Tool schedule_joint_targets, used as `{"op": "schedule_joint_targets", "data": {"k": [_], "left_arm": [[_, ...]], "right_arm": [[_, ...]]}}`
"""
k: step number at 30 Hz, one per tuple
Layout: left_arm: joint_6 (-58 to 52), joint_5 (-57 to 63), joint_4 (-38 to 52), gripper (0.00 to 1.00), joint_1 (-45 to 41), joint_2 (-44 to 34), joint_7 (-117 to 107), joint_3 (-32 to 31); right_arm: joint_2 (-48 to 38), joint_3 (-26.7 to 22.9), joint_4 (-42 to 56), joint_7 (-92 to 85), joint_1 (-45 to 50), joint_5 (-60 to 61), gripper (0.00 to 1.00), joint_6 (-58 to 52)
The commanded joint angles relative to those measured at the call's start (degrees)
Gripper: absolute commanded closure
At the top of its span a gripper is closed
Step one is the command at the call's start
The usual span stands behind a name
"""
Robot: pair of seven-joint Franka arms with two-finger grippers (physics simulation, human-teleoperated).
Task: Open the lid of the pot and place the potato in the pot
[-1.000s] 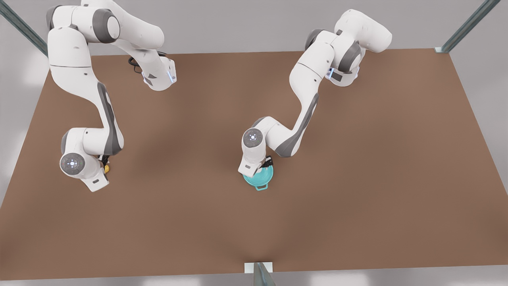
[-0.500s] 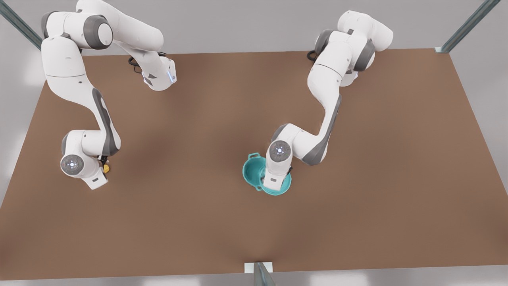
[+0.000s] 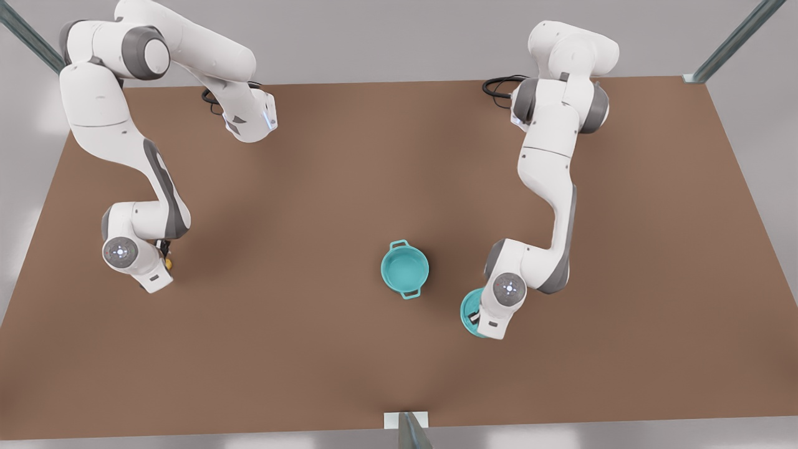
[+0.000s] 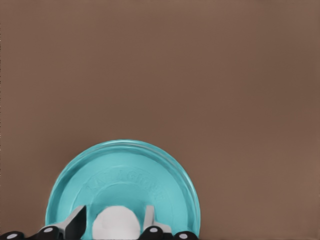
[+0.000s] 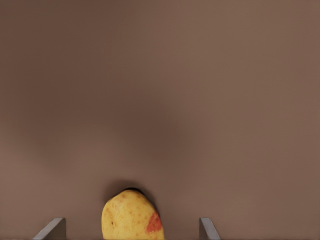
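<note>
The surface (image 3: 349,349) is plain brown, w/ both arms reaching over it. The pot (image 3: 405,268) sits open near the middle, upright, inside visible, one loop handle toward the far side and one toward the near side. Looks rigid and prob. light; no need to grip it, it just has to stay put.

The pot lid (image 4: 122,187) is off the pot, on the front view's right of it and well apart, under the left gripper (image 4: 114,220). The jaws are clamped on the white knob (image 4: 116,224) at the lid's centre, one finger each side. Can't tell if the lid touches the surface or hangs above it. A stiff flat disc, held only by a small round knob, so it could tilt or swing; the knob is still the only sensible hold.

The right gripper (image 5: 132,227) is at the front view's left edge area, far from the pot. Its jaws stand wide apart, w/ the potato (image 5: 131,217) between them, not touched on either side. The potato lies on the surface, yellow w/ a reddish patch. Judged firm, light, lumpy and a bit rounded, so it may roll or slip; best pinched across its middle, at the widest part.
</note>
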Motion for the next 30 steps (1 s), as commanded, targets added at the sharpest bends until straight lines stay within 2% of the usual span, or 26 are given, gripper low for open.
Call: {"op": "schedule_joint_targets", "data": {"k": [1,3,4,6,8,9,14,19,30], "left_arm": [[-2.67,-0.09,0.07,0.00,0.27,-1.13,17.88,0.52],[-13.56,-0.71,-0.02,0.00,2.90,-7.19,26.92,0.79],[-24.81,-2.81,-0.02,0.00,7.03,-13.52,39.13,0.87],[-37.39,-5.89,-0.72,0.00,13.54,-23.10,46.97,0.79],[-37.06,-5.98,-6.94,0.00,14.07,-33.02,52.16,1.14],[-30.56,-5.81,-15.99,0.00,14.07,-38.21,52.16,1.22],[-29.84,-4.48,-13.38,0.00,11.70,-34.62,46.89,0.87],[-34.94,-8.00,-13.91,0.00,12.75,-36.47,40.82,1.05],[-36.17,-9.41,-13.99,0.00,12.75,-36.38,42.67,1.31]], "right_arm": [[0.30,0.19,0.10,0.89,-0.12,-0.85,0.01,1.68],[0.73,0.28,0.10,0.89,-1.17,-1.99,0.01,1.94],[1.26,0.80,0.10,0.97,-1.35,-2.08,0.01,2.82],[2.05,0.89,0.10,1.76,-1.35,-2.17,0.01,2.91],[2.58,0.89,0.01,2.47,-1.53,-2.87,0.01,3.26],[2.67,0.89,0.01,2.64,-1.53,-2.87,0.01,3.35],[3.28,1.95,0.01,2.82,-3.46,-4.54,0.01,4.06],[3.11,4.50,-0.17,3.17,-6.01,-4.63,0.02,4.06],[2.76,6.43,-1.40,3.17,-9.00,-5.95,0.04,4.06]]}}
